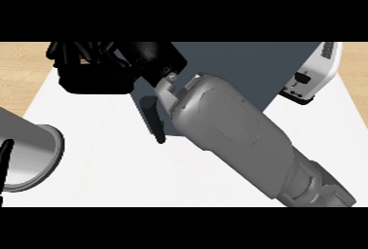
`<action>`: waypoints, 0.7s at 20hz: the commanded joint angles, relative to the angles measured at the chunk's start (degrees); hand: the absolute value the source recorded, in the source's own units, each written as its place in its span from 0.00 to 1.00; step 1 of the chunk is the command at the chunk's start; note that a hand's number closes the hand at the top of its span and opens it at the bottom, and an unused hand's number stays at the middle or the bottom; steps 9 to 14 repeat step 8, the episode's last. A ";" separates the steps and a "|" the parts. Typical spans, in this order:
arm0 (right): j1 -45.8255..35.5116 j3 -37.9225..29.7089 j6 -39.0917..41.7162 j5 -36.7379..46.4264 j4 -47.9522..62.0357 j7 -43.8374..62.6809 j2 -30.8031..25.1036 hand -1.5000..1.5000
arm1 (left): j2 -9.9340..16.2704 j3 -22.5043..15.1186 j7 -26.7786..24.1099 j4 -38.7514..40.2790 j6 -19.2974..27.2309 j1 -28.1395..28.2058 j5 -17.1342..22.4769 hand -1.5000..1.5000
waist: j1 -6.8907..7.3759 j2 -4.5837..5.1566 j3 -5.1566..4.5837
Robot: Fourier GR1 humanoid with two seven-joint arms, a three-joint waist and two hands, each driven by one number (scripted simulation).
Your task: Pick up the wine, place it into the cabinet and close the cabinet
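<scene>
The wine itself cannot be made out with certainty: a dark slim upright shape [152, 119] stands on the white surface [144, 180] just left of the right forearm, and it may be the bottle or the cabinet's door handle — the view does not settle which. Behind it, the dark grey cabinet [251, 65] fills the far middle of the scene. The right hand [108, 61] reaches far and left, its black fingers bunched over a black mass at the cabinet's left edge; whether they are curled round something or merely pressed against it, I cannot tell. The right forearm [230, 129] crosses the picture from the near right corner. At the near left edge, a sliver of the left hand [6, 155] shows beside a grey metal cylindrical container; its fingers are too little seen to judge. A white toaster [313, 73] stands at the far right. The scene would fit setting the bottle inside or working the door — either calls for a careful sweep near the cabinet front.
</scene>
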 commanded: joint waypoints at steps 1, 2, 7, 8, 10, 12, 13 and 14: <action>0.17 -4.02 -0.70 2.21 8.43 -2.53 -4.24 1.00 | -1.31 -0.65 -0.29 2.73 0.04 -1.73 -0.93 0.00 | -1.44 2.29 1.09; 1.57 -2.88 -1.38 3.00 8.25 -2.65 -4.45 1.00 | -0.26 0.27 1.39 1.16 0.31 -1.55 0.18 0.00 | -1.58 2.11 1.14; 2.49 -2.19 0.07 3.57 11.51 -6.98 -5.65 1.00 | -0.01 1.03 1.77 0.66 0.37 -2.02 0.09 0.00 | -1.51 2.27 1.16; 0.39 -3.64 1.57 2.71 12.38 -7.12 -6.60 1.00 | -1.73 -1.13 -0.73 2.83 -1.25 -0.83 -1.40 0.00 | -1.12 2.34 1.03; 0.39 -3.64 1.57 2.71 12.38 -7.12 -6.60 1.00 | -1.73 -1.13 -0.73 2.83 -1.25 -0.83 -1.40 0.00 | -1.12 2.34 1.03; 0.39 -3.64 1.57 2.71 12.38 -7.12 -6.60 1.00 | -1.73 -1.13 -0.73 2.83 -1.25 -0.83 -1.40 0.00 | -1.12 2.34 1.03; 0.39 -3.64 1.57 2.71 12.38 -7.12 -6.60 1.00 | -1.73 -1.13 -0.73 2.83 -1.25 -0.83 -1.40 0.00 | -1.12 2.34 1.03; 0.39 -3.64 1.57 2.71 12.38 -7.12 -6.60 1.00 | -1.73 -1.13 -0.73 2.83 -1.25 -0.83 -1.40 0.00 | -1.12 2.34 1.03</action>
